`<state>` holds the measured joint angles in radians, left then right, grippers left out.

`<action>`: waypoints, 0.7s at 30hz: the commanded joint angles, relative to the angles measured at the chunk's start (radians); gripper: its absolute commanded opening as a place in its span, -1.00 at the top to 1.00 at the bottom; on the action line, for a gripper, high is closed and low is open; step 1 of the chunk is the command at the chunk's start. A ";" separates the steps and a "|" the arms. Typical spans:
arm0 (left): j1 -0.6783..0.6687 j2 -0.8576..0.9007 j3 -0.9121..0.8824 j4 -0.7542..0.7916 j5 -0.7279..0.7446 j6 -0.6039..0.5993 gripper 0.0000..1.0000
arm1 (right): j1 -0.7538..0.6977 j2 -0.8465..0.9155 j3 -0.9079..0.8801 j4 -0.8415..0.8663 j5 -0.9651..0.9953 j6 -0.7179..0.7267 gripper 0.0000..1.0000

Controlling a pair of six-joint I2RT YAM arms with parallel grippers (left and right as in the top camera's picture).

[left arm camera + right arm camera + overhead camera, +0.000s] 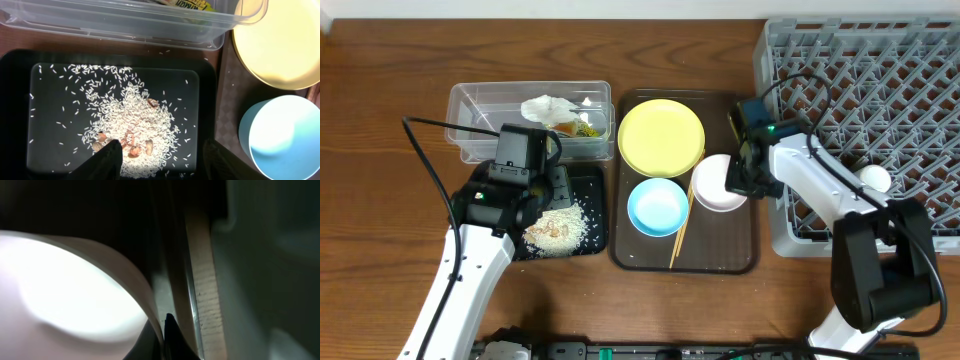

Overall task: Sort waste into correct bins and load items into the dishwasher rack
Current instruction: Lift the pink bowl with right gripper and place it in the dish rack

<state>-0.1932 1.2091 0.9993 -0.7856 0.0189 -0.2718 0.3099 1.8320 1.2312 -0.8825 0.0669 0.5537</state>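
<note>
Presently the right gripper [744, 180] sits at the right-hand rim of the pale pinkish-white bowl [718, 185], which stands on the dark brown serving tray [720, 250] beside the dishwasher rack [920, 60]. The right wrist view shows one dark fingertip [169, 332] against the outside of the bowl's rim [60, 290]; the jaws are clamped on the rim. The right arm reaches leftward across the rack's near left corner, wrist bent down toward the bowl.

On the same serving tray, the round yellow plate [661, 137] lies at the back and the light blue bowl [657, 206] in front of it. The wooden chopsticks [681, 228] run between the two bowls. A small white cup [873, 179] stands inside the rack, just beyond the right arm.

The left gripper [552, 195] hangs over the shallow black tray [595, 180], fingers well apart and holding nothing. The left wrist view places the rice scraps [130, 120] in a heap in the middle of that tray [15, 100], directly ahead of the spread fingers [107, 159]. The left arm rises from the near table edge, its wrist pointing downward.

The clear plastic tub [470, 105] lies just behind the black tray and holds the crumpled white napkin [548, 107] and the green-yellow wrapper [585, 127].
</note>
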 commanded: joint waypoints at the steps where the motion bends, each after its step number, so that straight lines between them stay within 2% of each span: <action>1: 0.003 0.002 0.005 -0.002 -0.012 0.009 -0.11 | -0.023 -0.077 0.069 0.000 0.038 -0.101 0.98; 8: 0.003 0.002 0.005 0.005 -0.012 0.009 -0.11 | -0.074 -0.225 0.164 0.093 0.162 -0.245 0.97; 16: 0.003 0.002 0.005 0.020 -0.012 0.009 -0.12 | -0.130 -0.251 0.164 0.500 0.309 -0.636 0.97; 21: 0.003 0.002 0.005 0.021 -0.012 0.009 -0.12 | -0.163 -0.193 0.164 0.744 0.526 -0.692 0.97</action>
<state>-0.1932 1.2091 0.9993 -0.7620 0.0189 -0.2718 0.1711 1.5959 1.3903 -0.2031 0.4080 -0.0387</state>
